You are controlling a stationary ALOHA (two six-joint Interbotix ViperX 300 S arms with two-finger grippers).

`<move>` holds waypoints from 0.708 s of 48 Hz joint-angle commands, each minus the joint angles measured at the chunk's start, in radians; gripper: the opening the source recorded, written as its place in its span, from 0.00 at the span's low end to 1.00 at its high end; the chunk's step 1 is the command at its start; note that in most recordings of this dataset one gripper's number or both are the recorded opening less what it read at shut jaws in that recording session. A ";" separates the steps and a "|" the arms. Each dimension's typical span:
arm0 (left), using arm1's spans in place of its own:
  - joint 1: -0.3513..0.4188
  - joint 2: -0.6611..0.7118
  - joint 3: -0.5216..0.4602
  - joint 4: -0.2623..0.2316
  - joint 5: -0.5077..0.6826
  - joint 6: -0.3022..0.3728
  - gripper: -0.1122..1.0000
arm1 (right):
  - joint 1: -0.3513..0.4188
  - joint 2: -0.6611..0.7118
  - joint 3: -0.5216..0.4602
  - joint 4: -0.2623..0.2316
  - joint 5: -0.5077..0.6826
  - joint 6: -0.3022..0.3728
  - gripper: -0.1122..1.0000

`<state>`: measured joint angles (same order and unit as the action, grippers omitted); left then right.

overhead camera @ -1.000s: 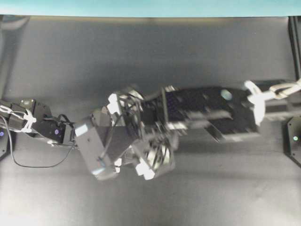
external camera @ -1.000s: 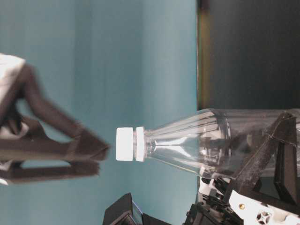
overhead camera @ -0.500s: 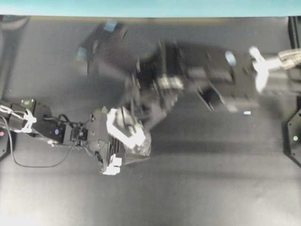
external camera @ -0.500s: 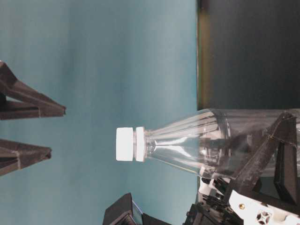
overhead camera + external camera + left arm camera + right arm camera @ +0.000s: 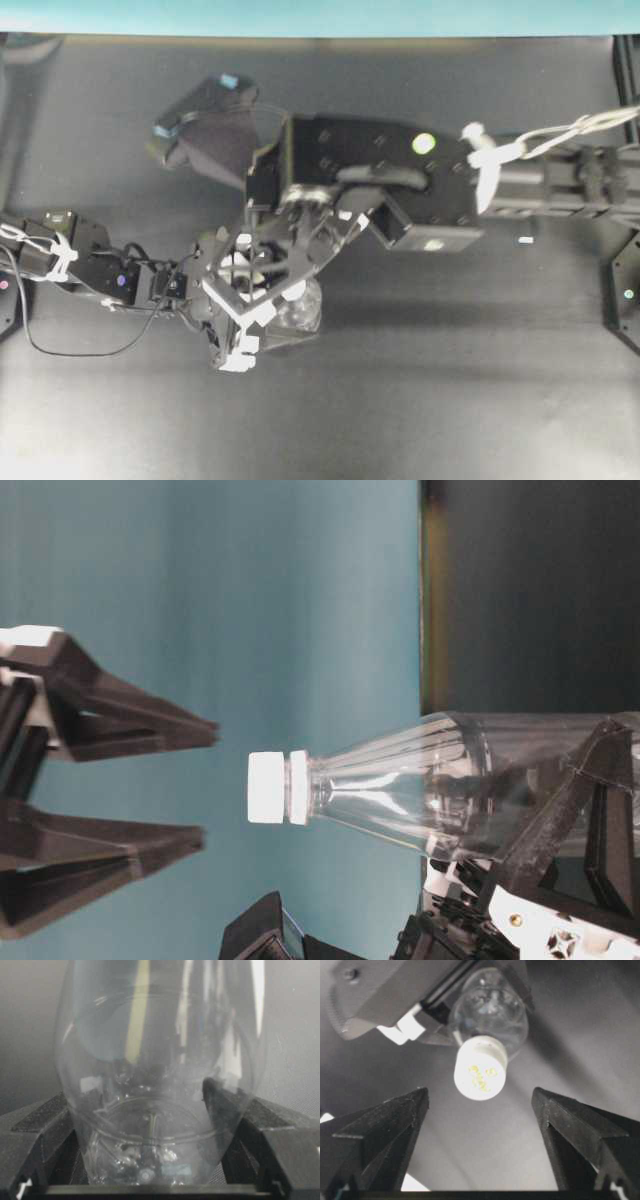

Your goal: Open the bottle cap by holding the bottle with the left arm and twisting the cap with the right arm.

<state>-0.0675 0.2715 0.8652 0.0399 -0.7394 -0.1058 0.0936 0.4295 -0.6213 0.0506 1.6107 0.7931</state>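
Bottle (image 5: 440, 790) stands upright on the dark worktop (image 5: 450, 400), its rounded clear body pinched between the fingers of the left end effector (image 5: 150, 1160), which braces it low down, presumably so it cannot spin once twisting begins. Directly above, the right end effector (image 5: 480, 1110) hangs with its fingers spread wide on either side of the bottle cap (image 5: 481, 1068), apart from it and not yet gripping; that centred stance looks meant for a straight descent onto the cap. Cap is small, white, round, much narrower than the transparent ribbed body, with faint yellowish marks on top
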 commanded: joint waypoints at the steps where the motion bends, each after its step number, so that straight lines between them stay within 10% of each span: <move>1: -0.005 0.005 0.003 0.003 0.011 -0.011 0.82 | 0.032 -0.009 0.028 0.000 -0.040 0.000 0.82; 25: -0.006 0.005 -0.003 0.003 0.011 -0.011 0.82 | 0.032 -0.066 0.196 -0.003 -0.199 -0.008 0.73; 34: -0.006 0.006 -0.003 0.003 0.011 -0.011 0.82 | 0.041 -0.071 0.201 -0.003 -0.219 -0.054 0.42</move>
<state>-0.0675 0.2715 0.8606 0.0399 -0.7394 -0.1104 0.0951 0.3651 -0.4157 0.0476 1.3959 0.7624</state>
